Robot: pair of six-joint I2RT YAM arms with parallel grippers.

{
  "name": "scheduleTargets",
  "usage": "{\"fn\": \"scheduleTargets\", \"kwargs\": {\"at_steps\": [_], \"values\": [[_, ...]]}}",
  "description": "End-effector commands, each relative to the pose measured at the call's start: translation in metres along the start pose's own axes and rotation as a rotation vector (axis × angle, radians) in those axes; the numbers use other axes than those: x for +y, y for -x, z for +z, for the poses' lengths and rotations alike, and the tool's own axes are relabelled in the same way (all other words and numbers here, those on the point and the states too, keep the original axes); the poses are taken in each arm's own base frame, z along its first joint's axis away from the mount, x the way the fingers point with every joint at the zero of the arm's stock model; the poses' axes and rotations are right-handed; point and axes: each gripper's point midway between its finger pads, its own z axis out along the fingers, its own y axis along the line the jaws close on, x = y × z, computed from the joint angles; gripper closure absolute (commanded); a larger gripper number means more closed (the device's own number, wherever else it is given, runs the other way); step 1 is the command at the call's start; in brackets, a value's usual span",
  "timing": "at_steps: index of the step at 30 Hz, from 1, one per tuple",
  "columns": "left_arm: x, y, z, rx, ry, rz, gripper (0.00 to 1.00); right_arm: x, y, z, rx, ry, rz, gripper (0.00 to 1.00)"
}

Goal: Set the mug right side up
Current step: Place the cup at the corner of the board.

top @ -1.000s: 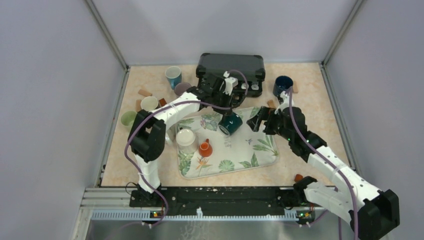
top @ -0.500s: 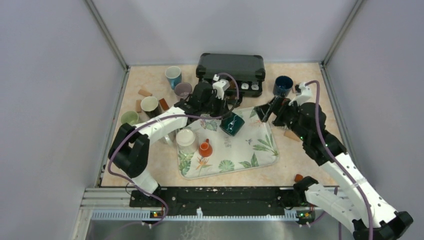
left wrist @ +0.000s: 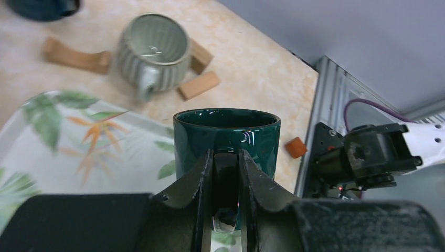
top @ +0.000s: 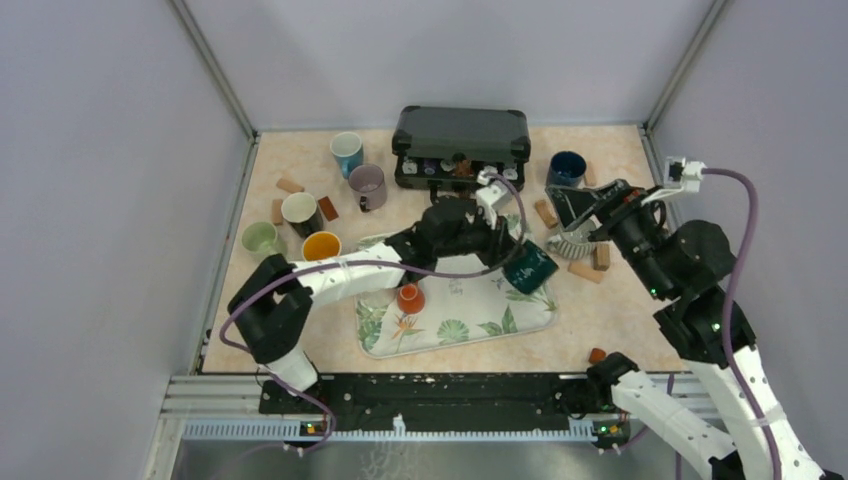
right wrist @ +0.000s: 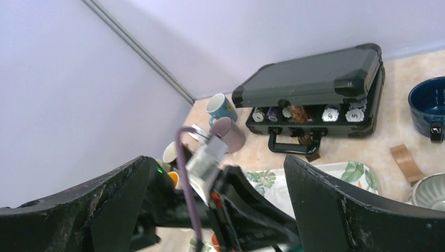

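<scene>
The dark green mug (top: 531,268) hangs tilted over the right edge of the leaf-print tray (top: 450,325). My left gripper (top: 508,255) is shut on its handle. In the left wrist view the two fingers pinch the handle of the mug (left wrist: 226,131), whose rim is near the middle of the frame, and the left gripper (left wrist: 226,157) sits just below that rim. My right gripper (top: 578,215) stands open and raised to the right of the mug, holding nothing. The right wrist view shows the right gripper (right wrist: 214,157) spread wide, with the left arm seen between its fingers.
A black case (top: 462,135) stands at the back. Around it are a blue mug (top: 347,150), a mauve mug (top: 367,183) and a navy mug (top: 566,167). A grey ribbed mug (left wrist: 152,50) and wooden blocks (left wrist: 198,85) lie right of the tray. An orange vessel (top: 409,297) stands on it.
My left arm has carried the green mug from the tray's back middle to its right edge. The right arm has lifted and drawn back to the right, still open.
</scene>
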Motion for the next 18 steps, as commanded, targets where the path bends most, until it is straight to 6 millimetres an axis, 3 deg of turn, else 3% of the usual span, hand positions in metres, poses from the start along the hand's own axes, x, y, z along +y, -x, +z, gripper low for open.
{"fn": "scheduleTargets", "kwargs": {"at_steps": [1, 10, 18], "values": [[-0.064, 0.040, 0.029, -0.186, -0.193, 0.103, 1.00, 0.014, 0.035, -0.018, -0.102, 0.025, 0.024, 0.01], [-0.108, 0.008, 0.075, -0.238, -0.349, 0.158, 1.00, 0.033, 0.059, -0.038, -0.148, 0.081, 0.028, 0.01], [-0.121, -0.012, 0.105, -0.305, -0.427, 0.204, 1.00, 0.035, 0.062, -0.049, -0.150, 0.089, 0.028, 0.01]]}}
